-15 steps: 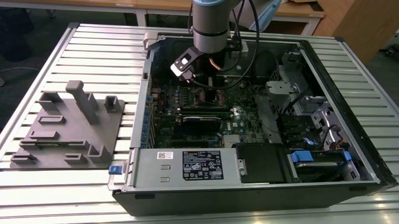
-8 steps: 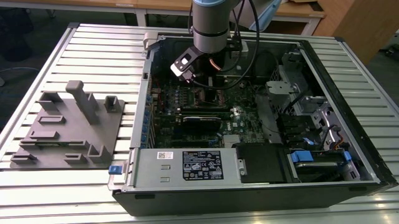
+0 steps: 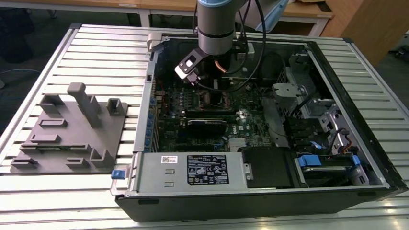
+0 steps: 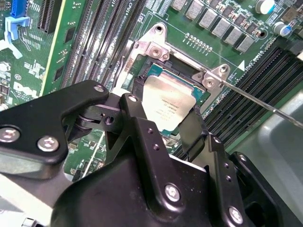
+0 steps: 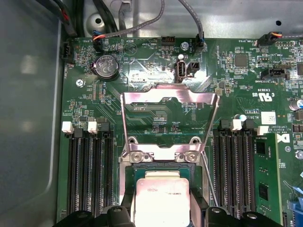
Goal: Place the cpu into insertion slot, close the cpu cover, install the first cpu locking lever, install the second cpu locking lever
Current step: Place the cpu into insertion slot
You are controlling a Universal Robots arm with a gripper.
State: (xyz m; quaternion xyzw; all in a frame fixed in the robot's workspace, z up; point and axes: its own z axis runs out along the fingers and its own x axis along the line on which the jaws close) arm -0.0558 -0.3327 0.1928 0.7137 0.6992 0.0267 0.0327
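The cpu (image 4: 166, 100) (image 5: 161, 198), a flat square chip with a dull silver top, sits between my gripper's (image 4: 165, 120) (image 5: 163, 215) black fingers (image 4: 137, 118), which close on its two sides. It hangs right over the insertion slot (image 5: 156, 168) (image 4: 163, 71), close to the socket's dark bed. The cpu cover (image 5: 137, 98), a thin silvery frame, stands swung open behind the socket. A thin wire locking lever (image 4: 265, 101) (image 5: 210, 184) angles away from one socket corner. In the exterior view my gripper (image 3: 216, 80) reaches down into the open computer case (image 3: 357, 143).
Long black memory slots (image 5: 90, 175) (image 5: 236, 170) flank the socket on both sides. Cables (image 5: 142, 23) run along the case wall behind the board. A grey fixture block (image 3: 70, 129) lies on the slatted table at the exterior view's left; the power supply (image 3: 191, 170) fills the near case edge.
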